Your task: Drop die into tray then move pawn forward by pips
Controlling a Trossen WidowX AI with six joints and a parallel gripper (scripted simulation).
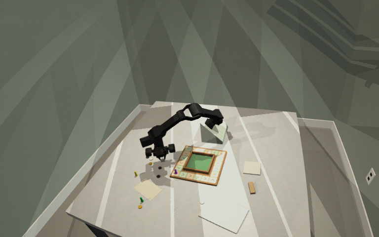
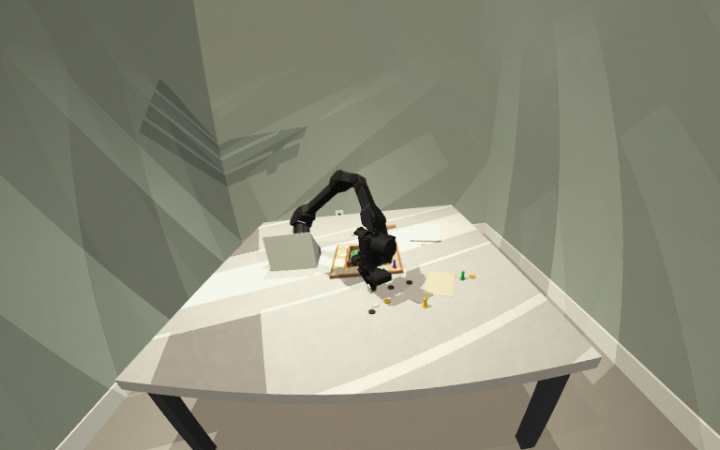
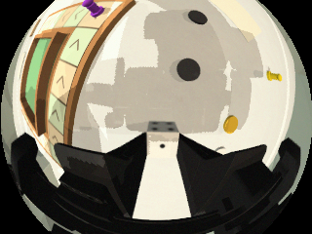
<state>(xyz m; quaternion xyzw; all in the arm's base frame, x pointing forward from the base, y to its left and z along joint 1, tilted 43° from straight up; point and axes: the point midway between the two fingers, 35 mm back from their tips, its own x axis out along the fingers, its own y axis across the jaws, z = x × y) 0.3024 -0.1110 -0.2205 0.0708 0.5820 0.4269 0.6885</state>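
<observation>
My gripper [image 1: 163, 159] [image 2: 373, 288] [image 3: 162, 136] is shut on the die [image 3: 163, 145], low at the table left of the board. One pip shows on its pale face towards the wrist camera and four on its darker far face. I cannot tell if it touches the table. The board [image 1: 212, 180] [image 2: 339, 275] [image 3: 76, 45] has arrow squares around the green-floored tray [image 1: 195, 170] [image 3: 48, 88]. No die shows in the tray. The purple pawn [image 1: 175, 172] [image 2: 394, 263] [image 3: 93, 7] stands upright on the board's front left corner square in the top view.
Dark discs [image 1: 159, 168] [image 3: 188, 69] and a yellow disc [image 1: 150, 163] [image 3: 230, 124] lie close to the gripper. A yellow pawn [image 1: 135, 174] [image 2: 425, 303] [image 3: 274, 76] and a green pawn [image 1: 141, 199] [image 2: 462, 276] stand farther off. A grey wedge block [image 1: 208, 137] [image 2: 292, 253] is by the arm's base.
</observation>
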